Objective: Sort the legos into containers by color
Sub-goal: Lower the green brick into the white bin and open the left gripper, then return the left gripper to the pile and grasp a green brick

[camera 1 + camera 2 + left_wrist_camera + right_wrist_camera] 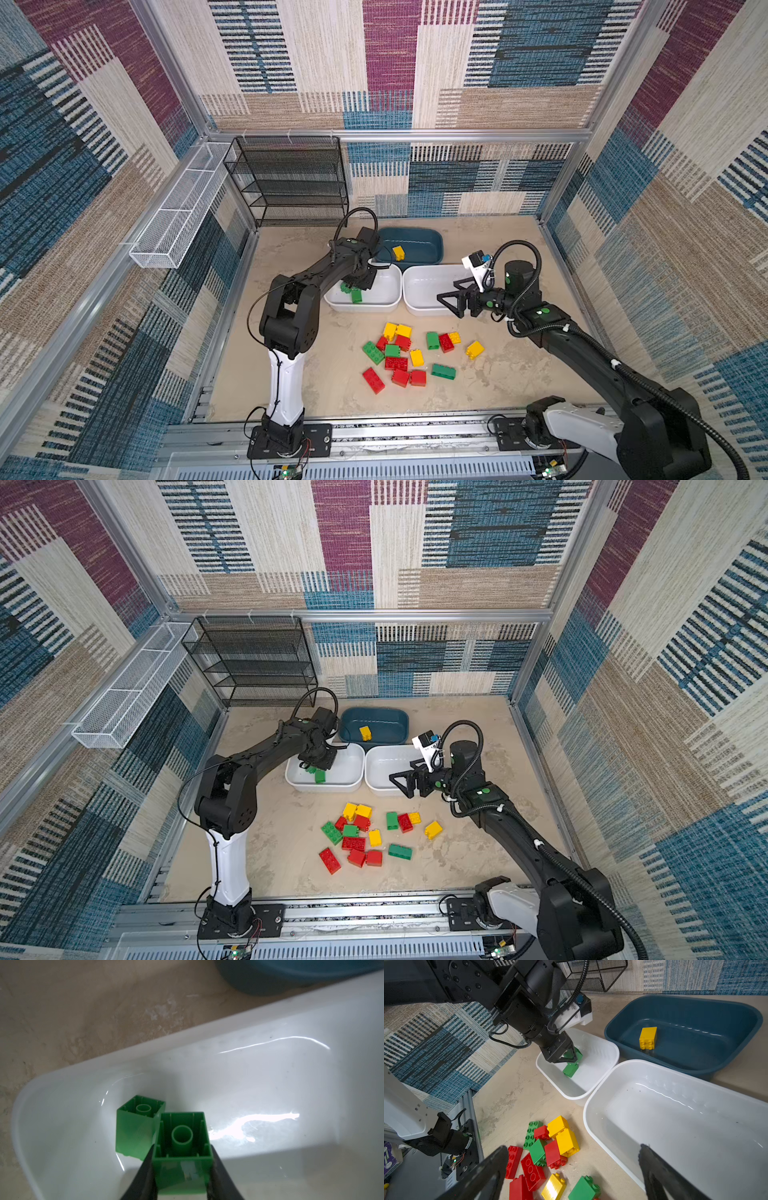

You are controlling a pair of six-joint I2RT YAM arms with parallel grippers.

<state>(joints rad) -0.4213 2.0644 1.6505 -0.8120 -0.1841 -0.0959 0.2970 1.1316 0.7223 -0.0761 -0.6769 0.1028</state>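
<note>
My left gripper (183, 1147) is shut on a green lego (182, 1132), hollow underside facing the camera, low inside the left white container (270, 1088). A second green lego (137, 1128) lies in that container just beside it. In both top views the left gripper (353, 286) (318, 766) sits over that container's left half. A yellow lego (398, 252) lies in the teal container (419, 245). The right white container (428, 286) holds nothing. My right gripper (449, 305) (574, 1149) hovers open and empty at its front rim, above the mixed pile of legos (399, 353).
A black mesh rack (286, 183) stands at the back left. A long white wire basket (183, 208) hangs on the left wall. A metal rail (415, 432) with both arm bases runs along the front edge. Patterned walls enclose the table.
</note>
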